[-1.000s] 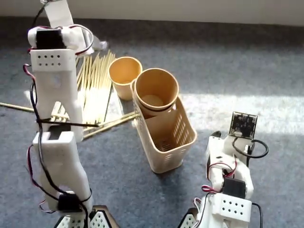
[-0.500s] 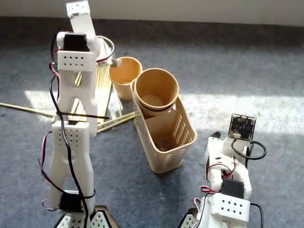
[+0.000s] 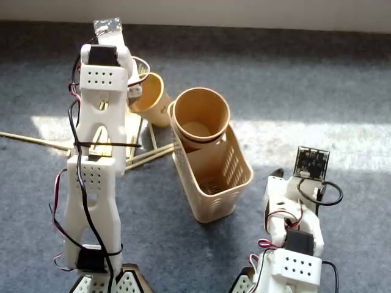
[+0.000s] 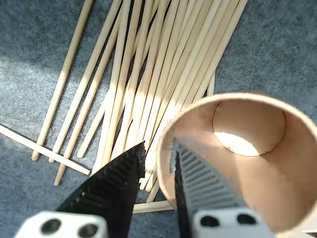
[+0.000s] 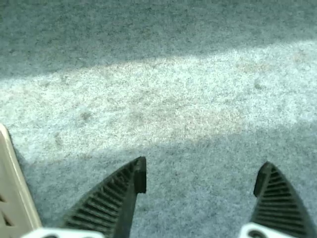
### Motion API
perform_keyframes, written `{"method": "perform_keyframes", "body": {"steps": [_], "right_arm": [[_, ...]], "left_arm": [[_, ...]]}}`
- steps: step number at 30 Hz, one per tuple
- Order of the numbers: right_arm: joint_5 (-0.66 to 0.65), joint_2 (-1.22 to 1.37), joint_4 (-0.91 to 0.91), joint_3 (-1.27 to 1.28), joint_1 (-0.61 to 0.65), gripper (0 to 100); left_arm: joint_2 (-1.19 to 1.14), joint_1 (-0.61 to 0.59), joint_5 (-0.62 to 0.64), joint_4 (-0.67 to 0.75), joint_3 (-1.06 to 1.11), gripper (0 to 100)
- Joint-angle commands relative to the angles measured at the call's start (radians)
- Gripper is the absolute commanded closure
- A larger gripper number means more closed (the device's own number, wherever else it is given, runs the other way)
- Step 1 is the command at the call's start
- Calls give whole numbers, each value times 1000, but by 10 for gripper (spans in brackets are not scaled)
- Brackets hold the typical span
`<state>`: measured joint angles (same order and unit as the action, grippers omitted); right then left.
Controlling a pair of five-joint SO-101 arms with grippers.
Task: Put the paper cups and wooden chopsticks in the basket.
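My left gripper (image 4: 158,148) is shut on the rim of a tan paper cup (image 4: 237,163), one finger inside the rim and one outside. From above, that cup (image 3: 149,97) is tilted at the left gripper (image 3: 135,85), just left of the basket. A cream slotted basket (image 3: 226,177) stands mid-table with another paper cup (image 3: 200,116) stacked in its far end. Several wooden chopsticks (image 4: 163,64) lie fanned on the carpet under the held cup; some chopsticks (image 3: 146,155) poke out beside the basket. My right gripper (image 5: 203,171) is open over bare carpet.
The surface is grey carpet with a sunlit band running across it. One stray chopstick (image 3: 30,139) lies far left. The right arm (image 3: 293,213) sits near the front, right of the basket, whose edge (image 5: 15,198) shows beside the right gripper.
The left arm swung right from over the chopsticks to the loose cup and shut on its rim. That cup now leans over instead of standing upright. The right arm stayed put.
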<state>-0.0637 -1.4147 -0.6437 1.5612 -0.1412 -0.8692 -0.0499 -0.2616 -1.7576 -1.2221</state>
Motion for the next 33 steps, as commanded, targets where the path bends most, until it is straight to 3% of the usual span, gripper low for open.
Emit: {"method": "perform_keyframes", "body": {"steps": [1, 12, 16, 24, 33], "right_arm": [[-6, -13, 22, -7, -8, 659], [-6, -13, 22, -5, -8, 659], [-6, -13, 24, -5, -7, 659], [-6, -12, 24, -5, -7, 659], [-6, -12, 24, -5, -7, 659]], "left_arm": [[10, 47, 6, -2, -2, 982], [-186, 85, 6, 80, -10, 991], [-183, 90, 6, 81, -27, 920], [-174, 97, 11, 41, -278, 771], [-176, 105, 12, 41, -300, 761]]}}
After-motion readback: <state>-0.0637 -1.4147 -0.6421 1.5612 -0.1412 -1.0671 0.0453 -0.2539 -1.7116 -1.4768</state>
